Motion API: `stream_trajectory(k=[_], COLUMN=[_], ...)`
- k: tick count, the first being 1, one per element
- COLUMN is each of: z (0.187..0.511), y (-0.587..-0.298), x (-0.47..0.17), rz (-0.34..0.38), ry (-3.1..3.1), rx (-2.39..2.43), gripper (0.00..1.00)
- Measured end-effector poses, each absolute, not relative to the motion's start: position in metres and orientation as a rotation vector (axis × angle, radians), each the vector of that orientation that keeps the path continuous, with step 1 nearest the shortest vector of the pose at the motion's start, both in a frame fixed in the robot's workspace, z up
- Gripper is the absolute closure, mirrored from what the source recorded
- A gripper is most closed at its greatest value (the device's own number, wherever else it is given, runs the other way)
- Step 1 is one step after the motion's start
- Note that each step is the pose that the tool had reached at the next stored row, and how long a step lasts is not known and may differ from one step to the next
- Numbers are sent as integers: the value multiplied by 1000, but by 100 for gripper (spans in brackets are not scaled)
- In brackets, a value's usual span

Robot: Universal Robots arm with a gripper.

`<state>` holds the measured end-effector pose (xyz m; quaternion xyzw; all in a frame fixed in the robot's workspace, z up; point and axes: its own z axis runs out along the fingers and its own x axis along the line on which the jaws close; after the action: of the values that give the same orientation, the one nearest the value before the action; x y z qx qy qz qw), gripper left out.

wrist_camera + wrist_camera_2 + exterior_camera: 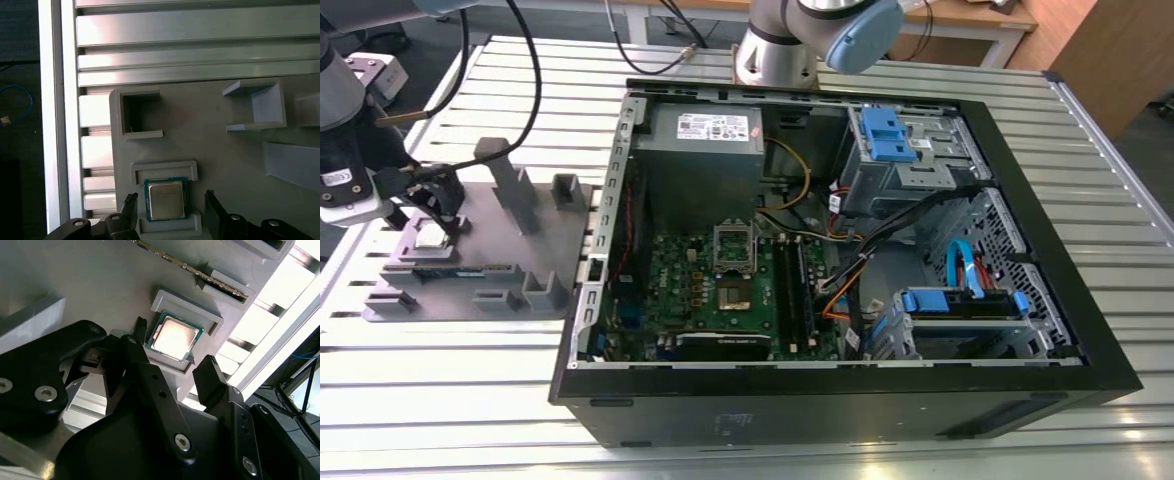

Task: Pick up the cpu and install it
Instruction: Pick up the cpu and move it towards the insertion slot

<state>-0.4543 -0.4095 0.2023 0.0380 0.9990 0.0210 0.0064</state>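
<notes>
The cpu (165, 200), a small square chip with a shiny metal top and green rim, lies flat in a raised grey holder (165, 172) on the grey fixture plate (467, 250). In the second wrist view the cpu (174, 336) sits just beyond the black fingertips (212, 372). My gripper (170, 202) is open, one finger on each side of the chip, not touching it. In the exterior view the gripper (434, 215) hangs over the plate's left part, at the exterior view's left. The motherboard socket (734, 243) lies inside the open computer case (841, 230).
The fixture plate carries several grey upright holders (507, 180) and a long narrow memory stick (200, 272) in a slot. The case holds cables, blue drive bays (887, 135) and a power supply (707, 130). The table (454, 400) is ribbed aluminium. A second arm's base (787, 45) stands behind the case.
</notes>
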Motion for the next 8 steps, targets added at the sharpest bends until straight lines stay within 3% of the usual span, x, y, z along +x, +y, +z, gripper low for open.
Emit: stream_trajectory(k=[8], z=[194], y=[-410], x=[-454], rz=[66], ry=[3128], rx=[75], gripper=[35])
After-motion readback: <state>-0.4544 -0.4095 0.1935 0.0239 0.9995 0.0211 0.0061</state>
